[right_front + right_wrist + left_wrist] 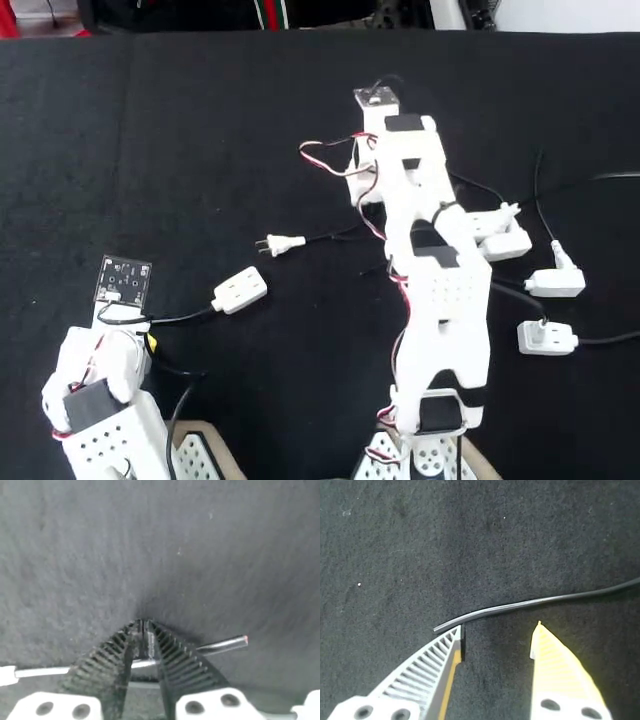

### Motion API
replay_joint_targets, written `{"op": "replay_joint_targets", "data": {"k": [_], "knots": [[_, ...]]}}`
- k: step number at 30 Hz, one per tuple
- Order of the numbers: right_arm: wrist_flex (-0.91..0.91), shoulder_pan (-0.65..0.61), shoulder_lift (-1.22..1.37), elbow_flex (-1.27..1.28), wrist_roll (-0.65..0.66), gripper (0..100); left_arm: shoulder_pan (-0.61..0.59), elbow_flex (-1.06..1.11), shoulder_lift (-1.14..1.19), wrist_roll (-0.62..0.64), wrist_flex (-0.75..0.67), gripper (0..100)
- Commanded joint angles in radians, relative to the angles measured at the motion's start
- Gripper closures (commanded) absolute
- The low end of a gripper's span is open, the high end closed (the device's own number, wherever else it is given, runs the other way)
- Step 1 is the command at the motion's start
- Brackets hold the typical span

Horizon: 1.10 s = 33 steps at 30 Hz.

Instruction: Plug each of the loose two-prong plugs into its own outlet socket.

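A black cloth covers the table (200,120), and a strip of room shows beyond its far edge. Near the middle of the table lies a loose two-prong plug (280,243), white, with its prongs toward the left edge and its dark cord running off under the right arm (450,300). A little nearer the front edge and to the left sits a white outlet socket (240,290) — close to the plug but apart from it. Its black cable (520,603) leads toward the left arm (100,420) at the front-left corner.

The left gripper (498,628) hangs over the cloth with its fingers partly open. The black cable lies on the cloth just past the fingertips, ungrasped. The right gripper (145,625) is shut on nothing, above a thin cable (220,645) that passes beneath its fingers, low over the cloth.

Toward the right edge lie three more white pieces — one beside the right arm (503,238), a second (555,282) and a third (546,338) nearer the front. Each has a dark cord, and I cannot tell whether any plug there is seated.
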Motion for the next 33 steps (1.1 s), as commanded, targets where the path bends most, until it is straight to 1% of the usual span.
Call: {"op": "replay_joint_targets", "data": {"k": [1,4,5,9,11,15,18,20,23,25,29,33], "knots": [[0.038,0.018,-0.007,-0.099,0.002,98.4,-0.007,0.001,-0.003,-0.005,-0.015,78],[0.11,0.015,-0.007,-0.166,-0.009,98.4,-0.008,0.001,-0.003,-0.005,-0.015,78],[0.155,0.0,-0.007,-0.196,-0.037,98.4,-0.008,0.001,-0.003,-0.005,-0.015,78],[0.362,-0.106,-0.004,-0.318,-0.215,98.2,-0.008,0.001,-0.003,-0.005,-0.015,78],[0.41,-0.161,-0.001,-0.349,-0.315,96.2,-0.008,0.001,-0.003,-0.005,-0.015,78],[0.411,-0.284,0.001,-0.294,-0.454,87.4,-0.008,0.001,-0.003,-0.005,-0.015,78],[0.399,-0.379,0.001,-0.229,-0.52,86.4,-0.008,0.001,-0.003,-0.005,-0.015,78],[0.364,-0.417,0.001,-0.191,-0.58,86.2,-0.008,0.001,-0.003,-0.005,-0.015,78],[0.276,-0.427,0.001,-0.151,-0.667,86.1,-0.008,0.001,-0.003,-0.005,-0.017,78],[0.241,-0.425,0.001,-0.122,-0.7,86.1,-0.008,0.001,-0.003,-0.005,-0.017,78],[0.235,-0.431,0.001,-0.067,-0.763,86.1,-0.008,0.001,-0.003,-0.005,-0.017,78],[0.23,-0.431,0.001,-0.022,-0.773,86.1,-0.008,0.001,-0.003,-0.005,-0.017,78]]}}
